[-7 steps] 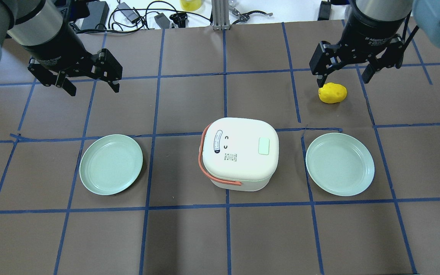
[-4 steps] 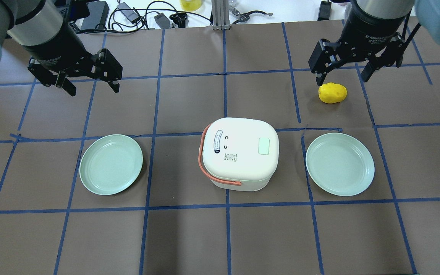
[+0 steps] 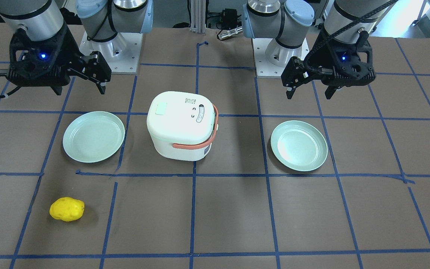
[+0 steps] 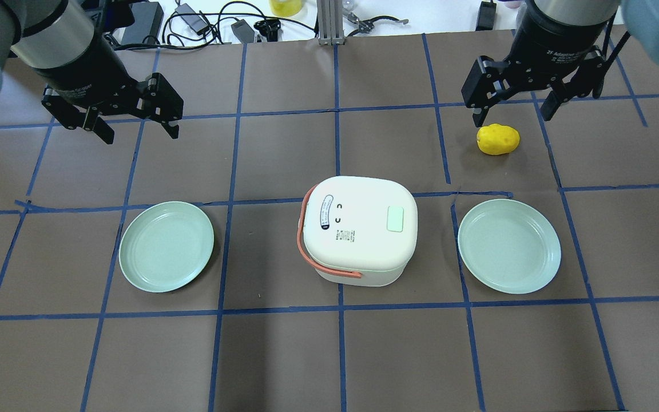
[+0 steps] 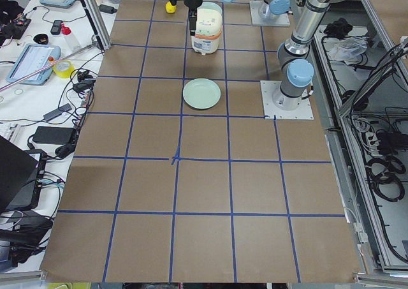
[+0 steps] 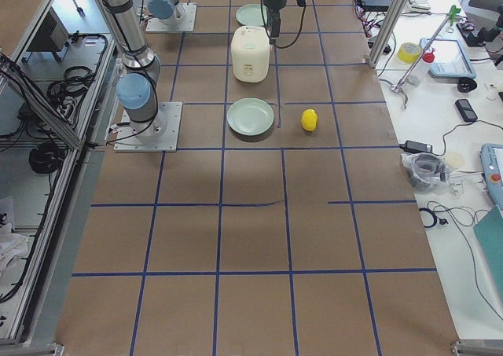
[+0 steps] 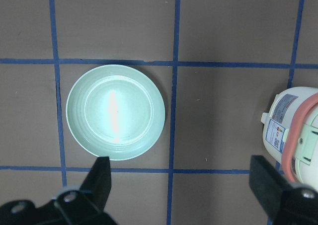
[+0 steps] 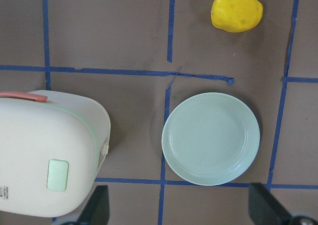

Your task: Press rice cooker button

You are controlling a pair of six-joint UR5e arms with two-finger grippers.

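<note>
right gripper hangs still over the far side, cooker button untouched

since a second ago the right gripper (image 4: 512, 116) has hardly moved. its nearer fingertip sits clear of the yellow potato (image 4: 498, 139) in the overhead view. the left gripper (image 4: 139, 134) has not moved. both sets of jaws stand spread wide with nothing between them. the wrist views show the same, each with its two fingers far apart at the bottom of the view over bare table.

the right gripper hangs above the far right of the table (image 4: 284, 355), with the potato just on its near side. the left gripper hangs above the far left, well apart from everything.

nearer, in the middle of the table, the white rice cooker (image 4: 358, 234) sits with its lid shut. its pale green button (image 4: 395, 218) is on the right part of the lid, facing up, with neither gripper near it. the salmon handle (image 4: 306, 252) lies folded down around the cooker's left and near sides. the left plate (image 4: 166, 246) and the right plate (image 4: 509, 246), both pale green, lie flat on either side of the cooker and apart from it.
</note>
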